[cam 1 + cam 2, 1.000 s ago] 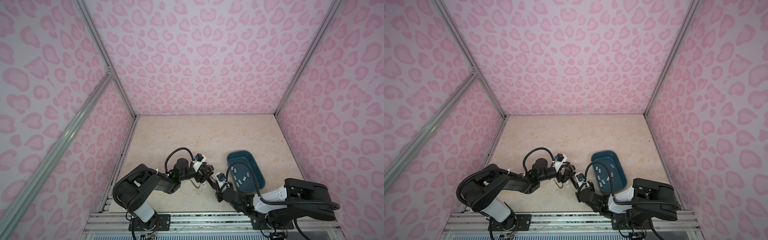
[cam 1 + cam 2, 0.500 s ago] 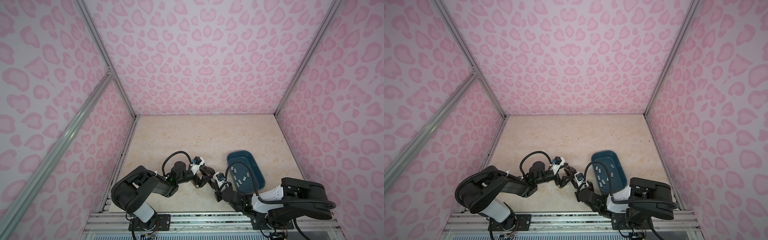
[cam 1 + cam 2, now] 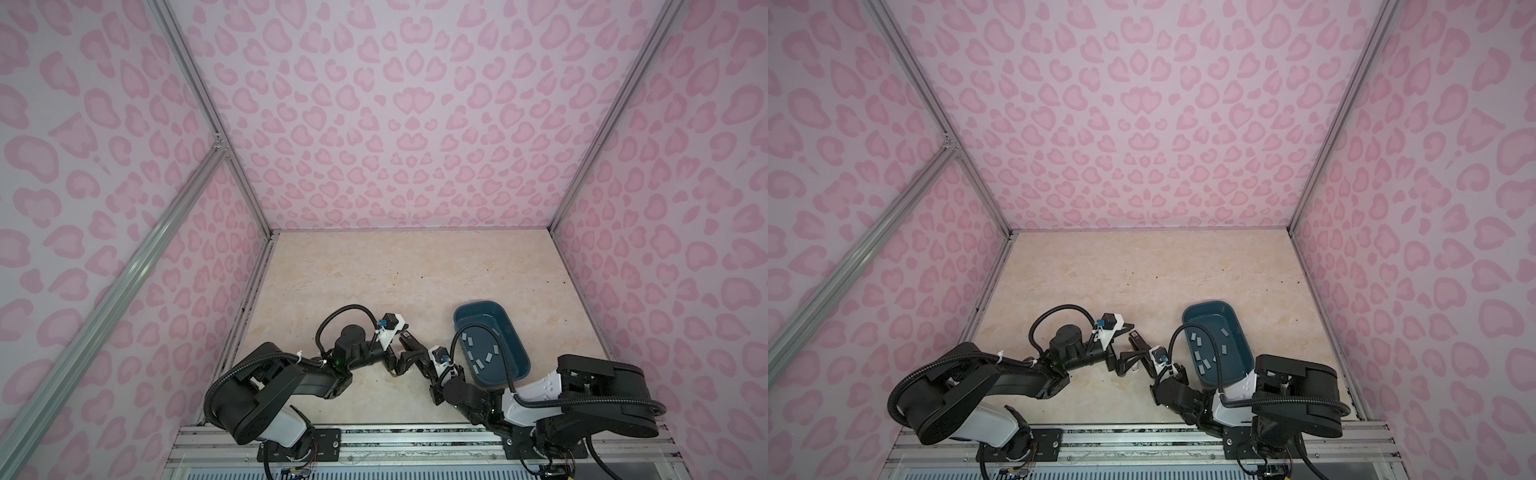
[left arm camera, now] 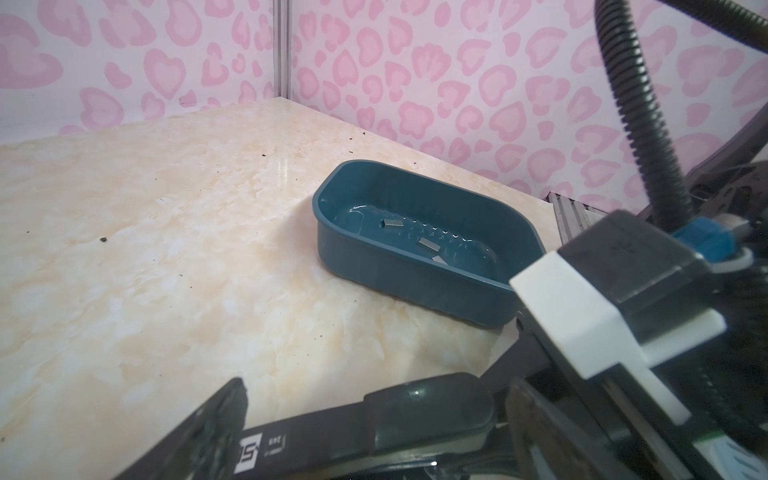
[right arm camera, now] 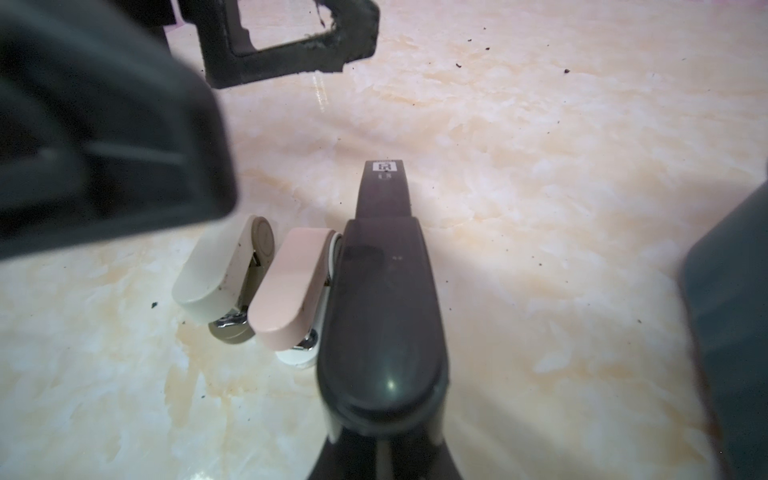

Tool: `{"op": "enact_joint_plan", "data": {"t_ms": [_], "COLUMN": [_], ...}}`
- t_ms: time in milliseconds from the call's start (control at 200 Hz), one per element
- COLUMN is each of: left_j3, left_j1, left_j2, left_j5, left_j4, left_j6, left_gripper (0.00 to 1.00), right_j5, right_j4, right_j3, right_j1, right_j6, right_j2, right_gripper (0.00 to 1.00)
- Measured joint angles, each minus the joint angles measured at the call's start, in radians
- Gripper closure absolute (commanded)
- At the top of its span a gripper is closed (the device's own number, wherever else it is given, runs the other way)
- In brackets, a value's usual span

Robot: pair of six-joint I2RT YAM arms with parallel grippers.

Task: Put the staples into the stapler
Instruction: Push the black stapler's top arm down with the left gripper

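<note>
Pink heart walls [image 3: 395, 124] box in our marble table [image 3: 374, 274]. We've got the staples [image 4: 392, 224] loose in the teal tray [image 4: 374, 270] on the right. The cream stapler [image 5: 224, 270] and pink stapler [image 5: 286, 286] lie side by side, just beside a long black stapler [image 5: 382, 291]. Jaws on our left gripper [image 3: 405, 362] are spread wide; on our right gripper [image 3: 427, 360] they're closed on the black stapler.

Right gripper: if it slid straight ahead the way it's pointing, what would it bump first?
Probably a finger of the open left gripper, which sits just past the black stapler in the right gripper, almost in line. If it slips by, only bare table lies beyond. Depth is hard to judge.
</note>
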Motion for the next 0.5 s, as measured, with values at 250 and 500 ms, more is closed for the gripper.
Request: {"op": "enact_joint_plan", "data": {"t_ms": [250,500], "left_j3": [0.019,0.045], "left_j1": [0.0,0.0], "left_j2": [0.005,0.044], "left_j5": [-0.095,-0.118], "left_j4": [-0.018,-0.035], "left_j6": [-0.017,-0.027], "left_gripper": [0.03,0.11], "right_j5": [0.019,0.029], "right_j4": [-0.053,-0.145], "right_j3": [-0.002,-0.006], "right_j1": [0.019,0.025], "right_j6": [0.003,-0.003], "right_j2": [-0.11,-0.269], "right_gripper": [0.61,0.69]}}
